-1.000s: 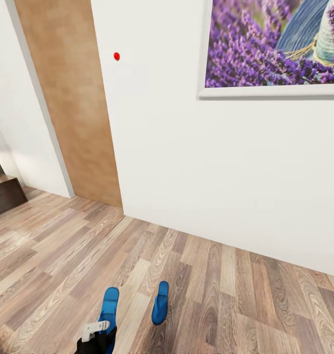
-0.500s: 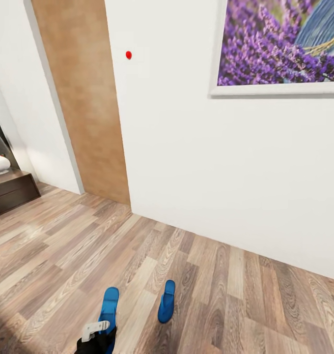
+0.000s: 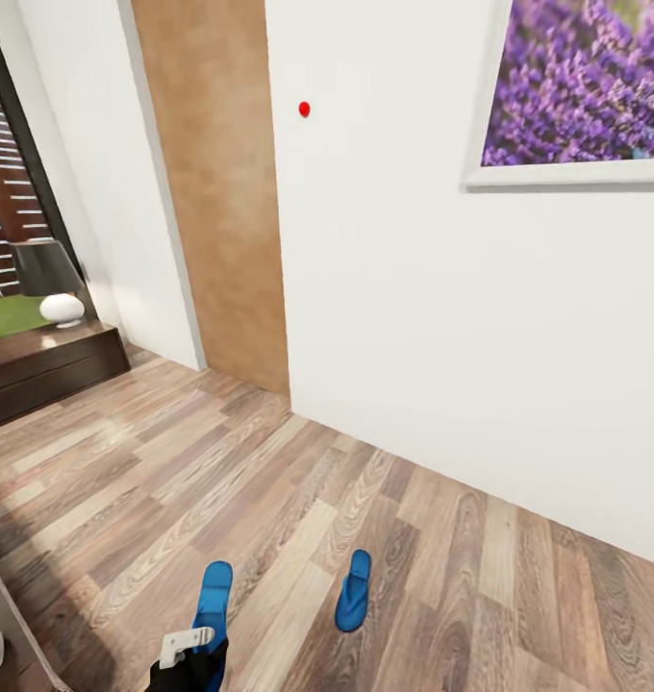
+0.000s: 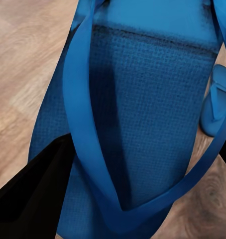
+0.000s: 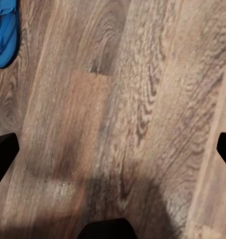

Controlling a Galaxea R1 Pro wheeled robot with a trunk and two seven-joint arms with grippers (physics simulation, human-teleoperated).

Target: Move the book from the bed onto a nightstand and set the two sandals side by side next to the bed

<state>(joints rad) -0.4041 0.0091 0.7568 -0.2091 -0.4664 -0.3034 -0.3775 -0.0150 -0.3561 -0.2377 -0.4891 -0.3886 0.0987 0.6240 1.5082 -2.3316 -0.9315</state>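
Left pincer [image 3: 188, 646], bottom of frame, is clamped on one blue sandal [image 3: 213, 601], carrying it. The other sandal [image 3: 353, 590] lies on the plank floor [image 3: 173, 481] just right of it. Right pincer [image 5: 113, 149] hangs wide open over bare floor. Sandal step underway; next, I reckon, find the bedside and set this one down.

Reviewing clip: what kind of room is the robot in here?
Probably a bedroom or similar living space in a home: wood-plank floor, framed lavender picture on the white wall, and a lamp on a low dark cabinet by a window.
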